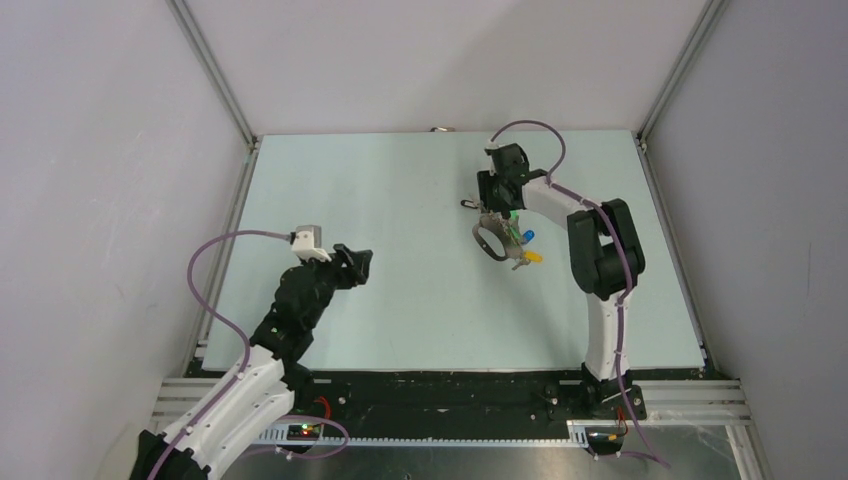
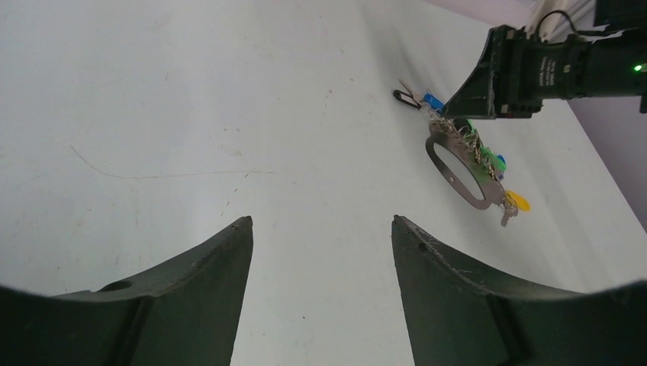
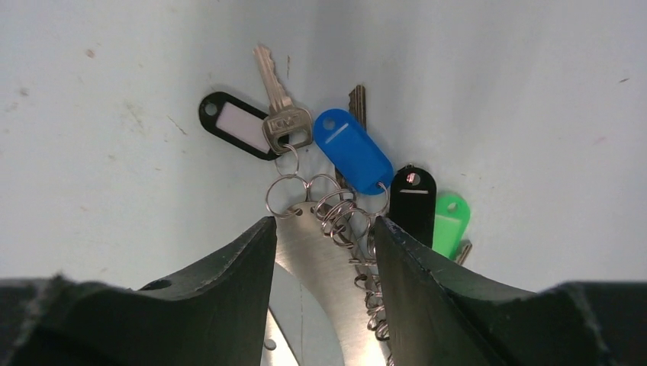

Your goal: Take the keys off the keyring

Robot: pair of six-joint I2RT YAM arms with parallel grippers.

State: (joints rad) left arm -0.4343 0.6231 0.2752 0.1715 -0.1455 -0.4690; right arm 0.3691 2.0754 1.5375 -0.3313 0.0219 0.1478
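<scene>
Dark fingers [image 3: 229, 290] of the right claw [image 3: 324, 229] are filling the bottom of the right wrist view. They are closing on the keyring [image 3: 313, 263] at its flat metal band, so I am reading that claw as still partly open rather than pressed onto the ring. Beyond the tips the keys [image 3: 281, 107] are fanning out on the counter [image 3: 114, 191], hanging from small split rings [image 3: 336, 206] threaded on the band. A blue tag [image 3: 352, 150], a white-labelled black tag [image 3: 238, 126], a second black tag [image 3: 413, 202] and a green tag [image 3: 449, 223] are lying among them, and a yellow tag [image 2: 519, 201] is sitting at the ring's other end. The left claw [image 1: 358, 266] is hovering spread and empty, well apart from the bunch. What is worrying me is that no key is looking free yet, the tags are overlapping and the split rings are crowding together. A tug from the left claw is therefore risking dragging the whole bunch, twisting the band out of the closing claw, or catching a tag instead of a key. For room, the bunch is sitting toward the far right of the counter, close to the right arm [image 1: 600, 250], while bare counter is lying open between the two claws for an approach.
</scene>
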